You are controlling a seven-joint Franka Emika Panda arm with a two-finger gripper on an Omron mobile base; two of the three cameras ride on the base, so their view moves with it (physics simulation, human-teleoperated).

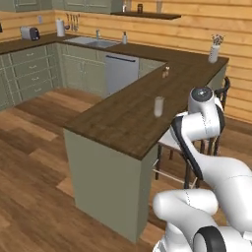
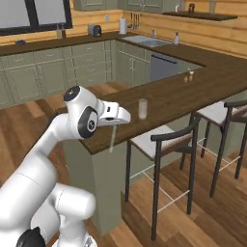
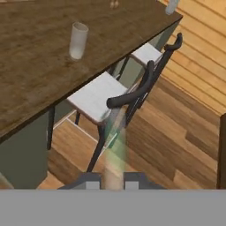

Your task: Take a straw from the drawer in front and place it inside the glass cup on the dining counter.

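The straw (image 2: 113,139) hangs pinched in our gripper (image 2: 116,123) beside the dining counter (image 1: 123,118).
We hold it upright — end down, ready for dropping in — while the glass cup (image 3: 77,40) stands well apart on the planks, above a stool (image 3: 95,100).

straw (image 3: 115,145) a blurred pale streak in the hand view, its upper end hidden between the fingertips (image 3: 90,182), small bottle (image 1: 166,72) too small to identify, 2nd stool (image 2: 223,112) cut off by the right edge
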